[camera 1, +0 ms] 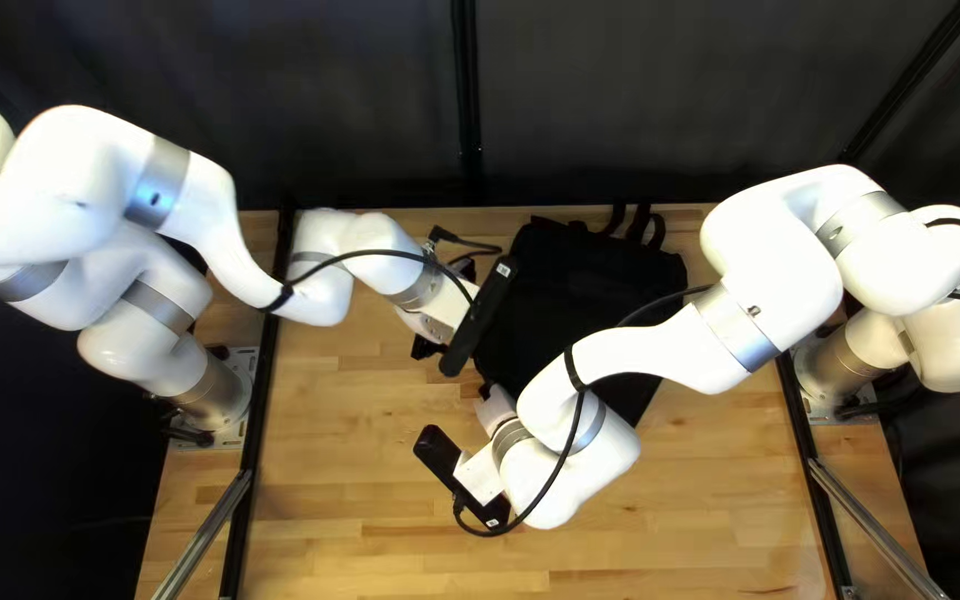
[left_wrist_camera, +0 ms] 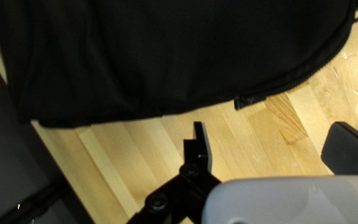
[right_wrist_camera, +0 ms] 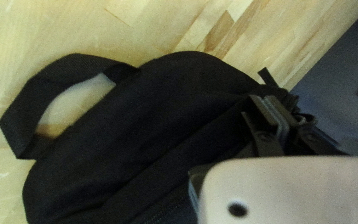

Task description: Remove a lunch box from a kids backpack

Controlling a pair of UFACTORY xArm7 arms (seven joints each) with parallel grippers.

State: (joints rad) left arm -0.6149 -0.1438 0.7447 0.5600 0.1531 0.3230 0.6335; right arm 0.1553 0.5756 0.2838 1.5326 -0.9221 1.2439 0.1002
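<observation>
In the top left view my left gripper (camera 1: pixel 427 347) hangs beside the black backpack (camera 1: pixel 575 272), which lies on the table. My right gripper (camera 1: pixel 495 407) is at the backpack's near left corner, fingertips hidden. The left wrist view has my left gripper (left_wrist_camera: pixel 270 145) open over bare wood, with the backpack (left_wrist_camera: pixel 146 54) and its curved zipper ahead. In the right wrist view my right gripper (right_wrist_camera: pixel 270 108) is shut over the edge of the backpack (right_wrist_camera: pixel 146 124); no cloth can be made out between its pads. No lunch box is visible.
A strap loop (right_wrist_camera: pixel 27 103) stands out from the backpack over the wooden table (right_wrist_camera: pixel 146 25). My right arm (camera 1: pixel 669 350) crosses above the backpack's near part. A black cable (camera 1: pixel 480 247) lies by the backpack's far left side.
</observation>
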